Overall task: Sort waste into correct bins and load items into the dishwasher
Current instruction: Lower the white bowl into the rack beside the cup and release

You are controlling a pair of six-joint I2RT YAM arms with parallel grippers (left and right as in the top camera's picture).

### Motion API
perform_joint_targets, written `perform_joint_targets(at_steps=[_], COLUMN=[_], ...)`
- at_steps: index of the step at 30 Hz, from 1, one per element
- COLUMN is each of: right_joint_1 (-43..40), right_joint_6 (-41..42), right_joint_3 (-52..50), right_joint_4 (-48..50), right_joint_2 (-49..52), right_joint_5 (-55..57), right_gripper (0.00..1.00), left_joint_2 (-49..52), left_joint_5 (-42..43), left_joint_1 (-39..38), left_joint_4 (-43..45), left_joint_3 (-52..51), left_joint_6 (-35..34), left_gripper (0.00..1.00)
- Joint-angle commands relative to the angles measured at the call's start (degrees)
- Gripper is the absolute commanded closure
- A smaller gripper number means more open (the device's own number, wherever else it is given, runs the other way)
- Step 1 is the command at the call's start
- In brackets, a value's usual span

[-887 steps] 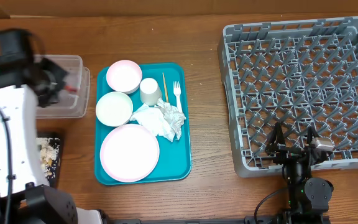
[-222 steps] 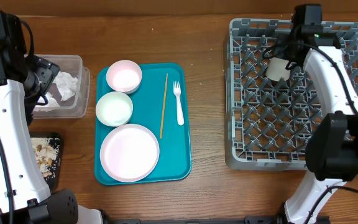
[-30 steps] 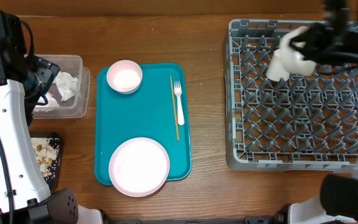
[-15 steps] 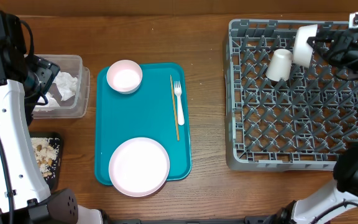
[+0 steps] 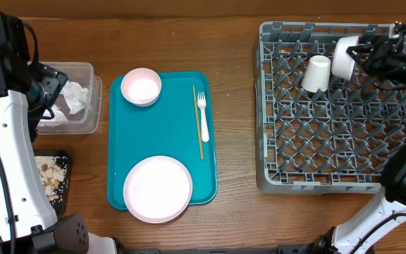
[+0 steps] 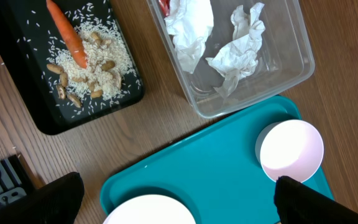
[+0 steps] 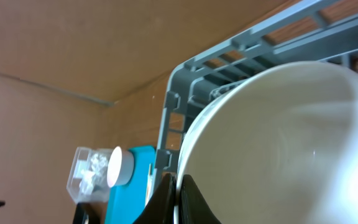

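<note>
The grey dish rack point(image 5: 344, 141) fills the right end of the worktop point(image 5: 231, 212), and the step in hand is there. The right claw point(image 7: 174, 190) is clenched on the rim of a white bowl point(image 5: 343, 58), holding it on edge above the middle of the rack's far side. I'd keep that tilt, come down slowly so the rim slips between two rows of pegs, and steer clear of the upturned cup point(image 5: 318, 73) just beside it. I'd let go only once the pegs carry the weight. A thin rim pinch like this could let the bowl swing.

The teal tray point(image 5: 154, 127) sits mid-worktop with what is left to load. At its near end is the round pale-pink plate point(image 5: 157, 189), overhanging the edge slightly.

The clear tub point(image 6: 300, 59) on the left holds crumpled napkins point(image 6: 238, 53). Beside it the black tray point(image 6: 11, 74) carries a carrot piece point(image 6: 67, 34) on rice and nuts point(image 6: 89, 68).

The left claw point(image 6: 179, 208) hangs spread wide and empty above the tub and the tray's near corner.

Smaller things: a second bowl point(image 5: 141, 87) at the tray's far left corner, glossy with a pinkish cast. The white fork point(image 5: 202, 118) and the thin wooden stick point(image 5: 197, 132) lie side by side along the right edge.
</note>
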Motion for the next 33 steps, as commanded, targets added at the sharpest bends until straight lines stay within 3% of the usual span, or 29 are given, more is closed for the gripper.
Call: perform_joint_targets(at_steps=[1, 9, 14, 33], right_joint_1=[-2.5, -4.3, -4.1, -1.4], right_joint_6=[1.9, 3.1, 5.0, 6.1], right_joint_3=[-0.2, -0.2, -0.2, -0.2], right_joint_4=[0.1, -0.2, 2.9, -0.2], right_joint_2=[0.1, 0.1, 0.1, 1.4], right_joint_5=[2.6, 1.6, -7.9, 5.6], right_gripper=[0.96, 0.96, 0.96, 0.96], left_joint_2=[0.3, 0.3, 0.3, 0.3], left_joint_5=[-0.2, -0.2, -0.2, -0.2], left_joint_1=[0.2, 0.2, 0.2, 0.2], left_joint_4=[0.1, 0.1, 0.1, 0.1], left_joint_3=[0.4, 0.4, 0.4, 0.4], left_joint_6=[-1.2, -1.2, -1.2, -1.2], left_gripper=[0.0, 0.0, 0.0, 0.0])
